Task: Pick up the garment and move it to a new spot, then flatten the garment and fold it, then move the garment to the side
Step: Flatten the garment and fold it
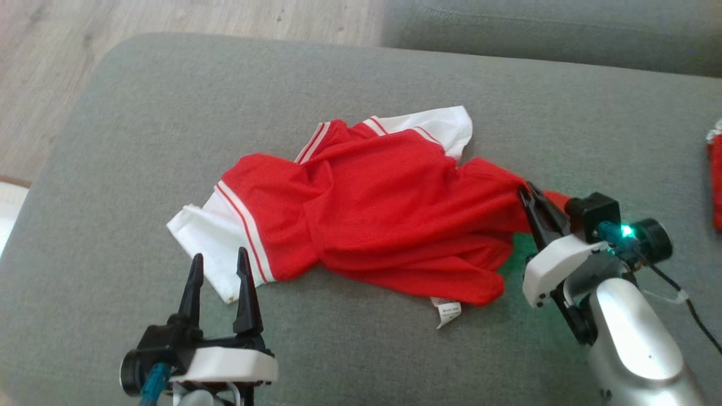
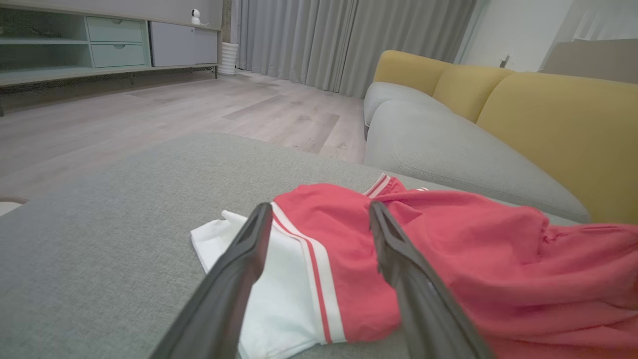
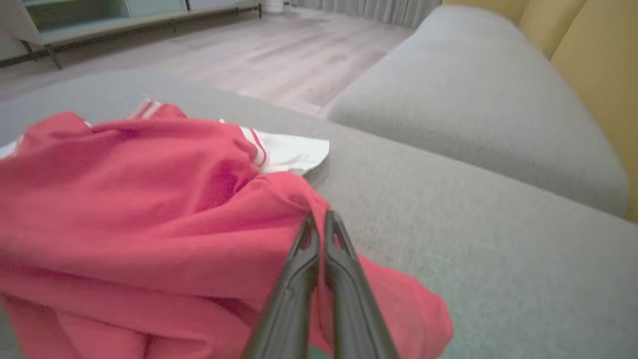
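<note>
Right end effector (image 3: 319, 219) on garment (image 3: 149, 199), cushion (image 3: 448, 209)

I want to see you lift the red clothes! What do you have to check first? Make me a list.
1. Right gripper shut on the garment at its red edge: ok.
2. Left gripper open and ready: ok.
3. Left gripper touching the near white end: cannot tell.
4. Garment lying flat: not ok, it is bunched.
5. Bare grey cushion for a new spot: ok.
</note>
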Tool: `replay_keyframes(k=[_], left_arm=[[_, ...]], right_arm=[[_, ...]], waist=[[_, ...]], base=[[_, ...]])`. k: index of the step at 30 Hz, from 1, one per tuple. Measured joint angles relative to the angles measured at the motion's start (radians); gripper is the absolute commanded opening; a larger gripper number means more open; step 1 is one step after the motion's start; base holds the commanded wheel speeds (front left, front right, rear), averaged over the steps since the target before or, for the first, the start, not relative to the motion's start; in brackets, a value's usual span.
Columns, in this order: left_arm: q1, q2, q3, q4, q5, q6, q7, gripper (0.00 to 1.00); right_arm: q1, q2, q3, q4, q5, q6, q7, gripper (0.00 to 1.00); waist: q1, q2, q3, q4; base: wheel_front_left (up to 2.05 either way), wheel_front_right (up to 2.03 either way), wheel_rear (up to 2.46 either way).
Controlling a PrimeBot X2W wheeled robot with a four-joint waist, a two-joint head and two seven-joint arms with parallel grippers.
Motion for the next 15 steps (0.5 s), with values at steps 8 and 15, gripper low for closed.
replay_keyframes(k=[8, 15], left_arm=[[0.004, 0.000, 0.004, -0.007, 0.000, 0.000, -0.001, 1.00], [0.009, 0.000, 0.014, -0.037, 0.000, 0.001, -0.002, 1.00]], right_arm=[[0.001, -0.026, 0.019, -0.257, 0.008, 0.000, -0.004, 0.00], [0.009, -0.054, -0.002, -0.556, 0.005, 0.000, 0.080, 0.00]], waist=[[-0.0001, 0.0000, -0.040, -0.043], [-0.0001, 0.0000, -0.053, -0.049]], base=[[0.00, 0.00, 0.00], [0.00, 0.00, 0.00]])
